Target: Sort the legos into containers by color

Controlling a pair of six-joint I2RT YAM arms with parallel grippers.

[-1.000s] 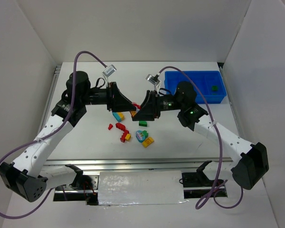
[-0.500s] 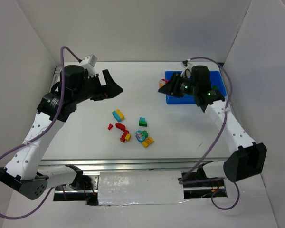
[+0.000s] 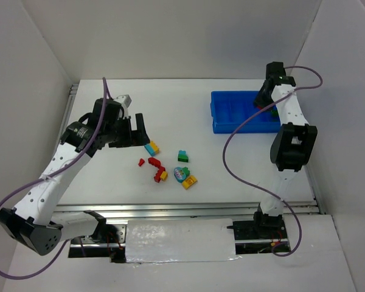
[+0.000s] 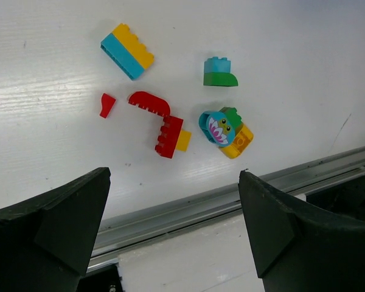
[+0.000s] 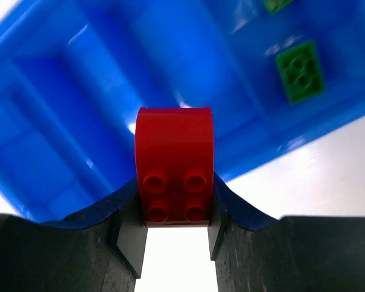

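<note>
One white table [image 3: 188,97] carries everything. Its largest load is the blue tray [image 3: 237,126], set at the far right and split by dividers into narrow compartments. The right arm [image 3: 292,140] rises along the right side and bends over the tray's right end. The left arm [image 3: 52,173] leans in from the left toward the middle of the table.

The left gripper [image 4: 173,231] hangs above the table with its fingers spread wide and nothing between them — in the top view it sits just left of the loose bricks. The right gripper [image 5: 175,204] is over the tray, its two fingers pinching a red brick [image 5: 174,155] by its sides, studs facing the wrist camera. Which compartment lies under it I cannot tell.

A green brick [image 5: 300,71] lies flat in a compartment further right in that wrist view, and the edge of a second green piece [image 5: 275,5] shows at the top.

The remaining legos lie loose mid-table:
- a yellow-and-cyan brick [image 4: 127,50]
- a green-and-cyan piece [image 4: 219,72]
- a red arch [image 4: 149,102], right next to a red-and-yellow block [image 4: 170,135]
- a round cyan face piece [image 4: 218,129] set against green and yellow blocks
- smallest, a red chip [image 4: 107,104] just beside the arch
</note>
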